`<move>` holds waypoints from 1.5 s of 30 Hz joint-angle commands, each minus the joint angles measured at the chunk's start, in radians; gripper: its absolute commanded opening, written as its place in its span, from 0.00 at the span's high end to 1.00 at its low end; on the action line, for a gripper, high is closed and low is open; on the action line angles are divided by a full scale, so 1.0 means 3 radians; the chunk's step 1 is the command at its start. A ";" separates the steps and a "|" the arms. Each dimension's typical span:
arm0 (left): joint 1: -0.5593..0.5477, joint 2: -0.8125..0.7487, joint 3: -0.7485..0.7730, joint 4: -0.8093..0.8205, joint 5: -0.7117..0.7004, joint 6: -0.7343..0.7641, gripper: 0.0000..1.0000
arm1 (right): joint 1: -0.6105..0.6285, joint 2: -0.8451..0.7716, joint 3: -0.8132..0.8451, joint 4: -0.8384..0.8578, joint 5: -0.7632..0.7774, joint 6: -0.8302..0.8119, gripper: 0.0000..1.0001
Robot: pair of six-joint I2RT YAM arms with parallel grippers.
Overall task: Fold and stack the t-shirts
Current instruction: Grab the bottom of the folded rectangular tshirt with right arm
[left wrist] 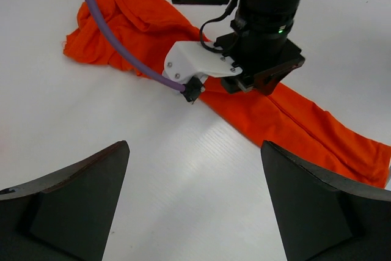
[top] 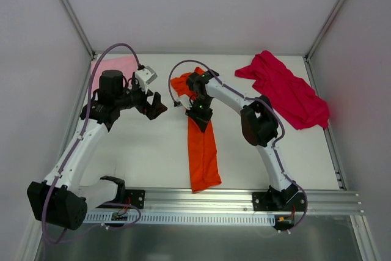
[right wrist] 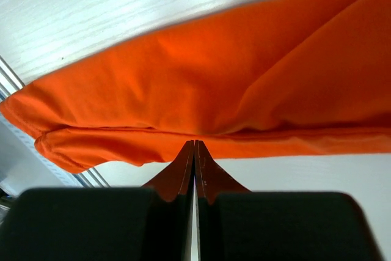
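1. There are three cloth t-shirts: one bright orange short-sleeved t-shirt (top: 203,148), one light pink t-shirt (top: 116,64) and one crimson t-shirt (top: 287,93). There are two arms, each with one hand.
2. The orange t-shirt lies mid-worktop as a long, narrow strip. It runs from the metal rail (top: 244,197) at the near edge toward the far wall, and its far end is bunched.
3. The pink t-shirt lies flat in the far corner, well to the left of the orange t-shirt. The crimson t-shirt lies crumpled well to its right.
4. The left hand (top: 154,107) hangs just left of the orange t-shirt's bunched end, its fingers wide apart and holding nothing.
5. The right hand (right wrist: 194,145) is down on the orange t-shirt, fingers pressed together with their tips at a folded edge. I cannot tell whether cloth is pinched.
6. The white worktop (top: 146,157) is walled by pale panels on three sides.
7. Bare worktop flanks the orange strip on both sides. The crimson t-shirt nearly reaches the right wall.
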 commanded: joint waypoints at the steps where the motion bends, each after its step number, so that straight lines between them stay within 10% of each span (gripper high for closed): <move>1: 0.0030 -0.0265 -0.0036 0.0090 0.0136 -0.0024 0.08 | 0.0031 0.0167 0.0178 -0.0044 -0.0002 -0.0011 0.99; 45: 0.0091 -0.0772 -0.0271 -0.0058 0.0045 0.0002 0.02 | -0.0373 0.0771 0.1298 0.0104 0.1051 0.0526 0.99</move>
